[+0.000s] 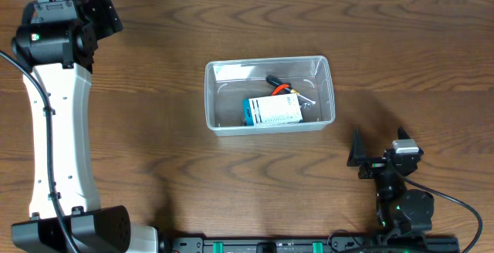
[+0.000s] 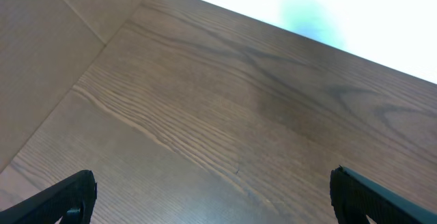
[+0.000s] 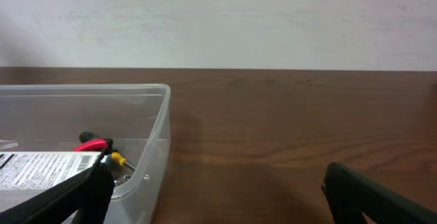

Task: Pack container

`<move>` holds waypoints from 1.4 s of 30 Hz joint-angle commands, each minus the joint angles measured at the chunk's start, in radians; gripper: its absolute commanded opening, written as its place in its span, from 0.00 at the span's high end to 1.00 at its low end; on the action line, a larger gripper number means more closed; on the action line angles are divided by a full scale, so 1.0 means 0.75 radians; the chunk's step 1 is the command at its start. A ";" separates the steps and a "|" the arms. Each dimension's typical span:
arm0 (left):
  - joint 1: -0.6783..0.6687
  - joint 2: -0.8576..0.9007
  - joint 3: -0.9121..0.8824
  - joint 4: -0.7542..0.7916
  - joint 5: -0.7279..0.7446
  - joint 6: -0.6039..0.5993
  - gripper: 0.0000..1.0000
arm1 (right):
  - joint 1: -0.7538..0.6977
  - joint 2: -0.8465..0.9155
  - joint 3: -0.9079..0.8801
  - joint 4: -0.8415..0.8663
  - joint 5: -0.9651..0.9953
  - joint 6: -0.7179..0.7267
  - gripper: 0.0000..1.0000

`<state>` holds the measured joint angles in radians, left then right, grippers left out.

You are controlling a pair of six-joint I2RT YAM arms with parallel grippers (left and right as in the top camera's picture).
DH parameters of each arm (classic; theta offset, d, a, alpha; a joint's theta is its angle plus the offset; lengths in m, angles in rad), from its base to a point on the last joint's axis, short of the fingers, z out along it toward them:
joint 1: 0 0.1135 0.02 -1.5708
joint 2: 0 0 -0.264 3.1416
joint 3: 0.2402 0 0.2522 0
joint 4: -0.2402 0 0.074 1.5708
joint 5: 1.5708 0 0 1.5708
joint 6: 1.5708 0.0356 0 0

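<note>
Writing: we saw printed lines on the blue-and-white cardboard box (image 1: 272, 112), too small to read | container: clear greyish plastic tub (image 1: 210, 99) stood mid-way on the brown wooden table (image 1: 154, 168), holding the box and a red-handled tool (image 1: 279, 89) | left gripper (image 2: 212, 200): above bare wood at the far left, fingers spread wide | right gripper (image 3: 218, 197): low, level, near the tub's right end, fingers spread wide

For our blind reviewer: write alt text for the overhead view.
A clear plastic container sits centrally on a dark wooden table, holding a blue-and-white box and a red-handled tool. The white left arm runs along the left edge; the right claw sits open at lower right, apart from the container.
</note>
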<state>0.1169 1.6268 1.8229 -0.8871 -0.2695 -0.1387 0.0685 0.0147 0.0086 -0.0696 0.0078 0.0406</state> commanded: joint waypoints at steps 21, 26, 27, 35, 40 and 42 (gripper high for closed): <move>0.007 -0.720 -0.151 0.023 0.080 -0.089 0.02 | -0.014 -0.012 -0.004 -0.003 0.014 -0.016 0.01; 0.007 -1.041 -0.351 0.024 0.080 -0.089 0.02 | -0.014 -0.012 -0.004 -0.003 0.014 -0.016 0.01; 0.007 -1.105 -0.405 0.024 0.080 -0.089 0.02 | -0.014 -0.012 -0.004 -0.003 0.014 -0.016 0.01; 0.007 -1.465 -0.919 0.198 0.080 -0.229 0.02 | -0.014 -0.012 -0.004 -0.003 0.014 -0.016 0.01; 0.007 -1.605 -1.275 0.381 0.080 -0.380 0.02 | -0.014 -0.012 -0.004 -0.003 0.014 -0.016 0.01; 0.007 -1.647 -1.405 0.426 0.080 -0.439 0.02 | -0.014 -0.012 -0.004 -0.003 0.014 -0.016 0.01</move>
<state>0.1177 0.4332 0.8700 -0.5980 -0.2123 -0.3664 0.0685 0.0124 0.0082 -0.0696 0.0128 0.0406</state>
